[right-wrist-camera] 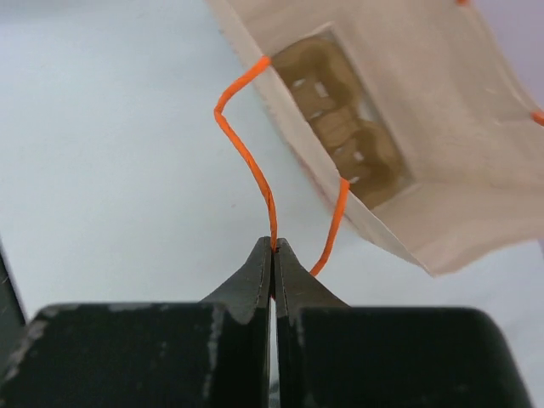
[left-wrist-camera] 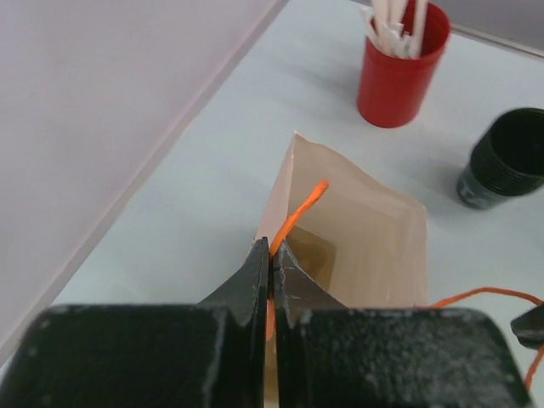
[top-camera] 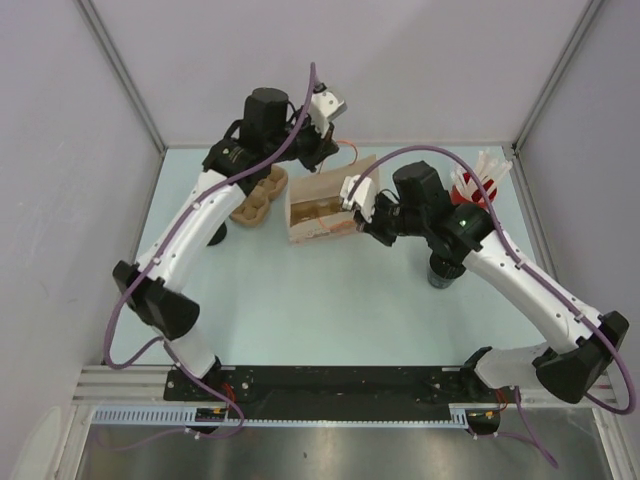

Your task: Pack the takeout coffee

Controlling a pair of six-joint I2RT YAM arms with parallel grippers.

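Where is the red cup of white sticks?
In the overhead view the red cup stands far right on the table, behind the right arm, with the paper bag to its left.

1. The right gripper (right-wrist-camera: 273, 247) fills the lower part of the view, with its two black jaws pressed together at the tips.
2. Pinched between those tips is an orange cord handle (right-wrist-camera: 245, 146), which loops up to the near wall of a paper bag (right-wrist-camera: 442, 178).
3. The bag's mouth is open and faces the camera.
4. A brown pulp cup carrier (right-wrist-camera: 344, 127) lies deep inside it.
5. Bits of a second orange handle (right-wrist-camera: 537, 116) show on the far wall.
6. The bag sits on a pale table (right-wrist-camera: 110, 170).
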